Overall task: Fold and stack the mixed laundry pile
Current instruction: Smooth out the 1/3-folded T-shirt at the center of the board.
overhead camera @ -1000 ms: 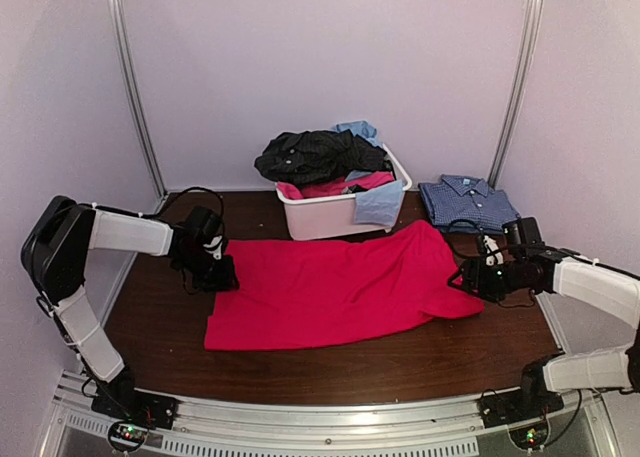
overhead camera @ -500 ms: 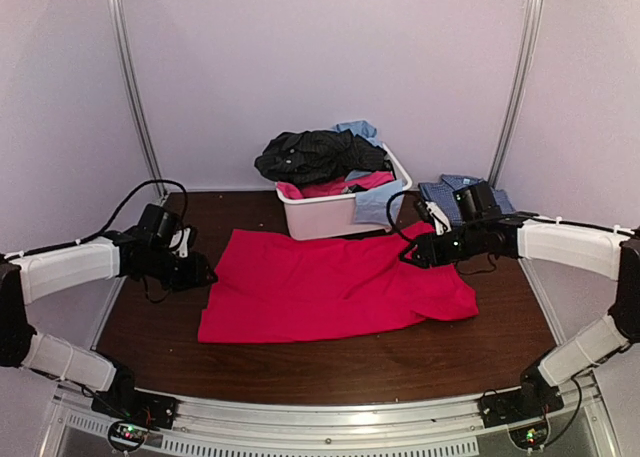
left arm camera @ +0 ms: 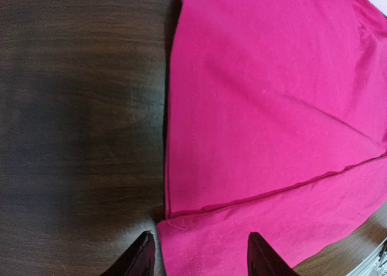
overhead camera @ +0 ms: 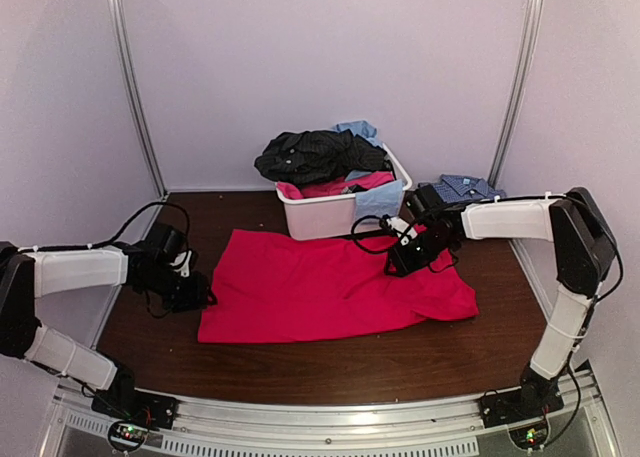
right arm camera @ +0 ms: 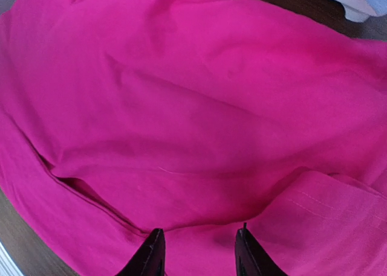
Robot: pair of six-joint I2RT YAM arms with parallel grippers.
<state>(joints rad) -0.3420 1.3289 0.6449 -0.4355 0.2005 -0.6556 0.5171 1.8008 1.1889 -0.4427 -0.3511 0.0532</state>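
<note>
A bright pink-red garment [overhead camera: 330,287] lies spread flat on the dark wooden table, with a folded layer along its front edge. My left gripper [overhead camera: 195,295] stands open at the lower left edge, and the cloth's corner lies between its fingertips [left arm camera: 201,258]. My right gripper [overhead camera: 398,262] hovers low over the garment's upper right part, jaws apart over a rumpled fold [right arm camera: 198,252]. The rest of the laundry pile [overhead camera: 320,157], black pinstriped, light blue and pink pieces, is heaped in the tub.
The white plastic tub [overhead camera: 340,217] stands at the back centre, just behind the garment. A folded blue checked shirt [overhead camera: 468,189] lies at the back right, partly hidden by my right arm. Bare wood [left arm camera: 78,107] shows left of the garment.
The garment has settled flatter on the table. My right gripper swung from the garment's right end inward over its upper right part. My left gripper shifted down along the left edge.
</note>
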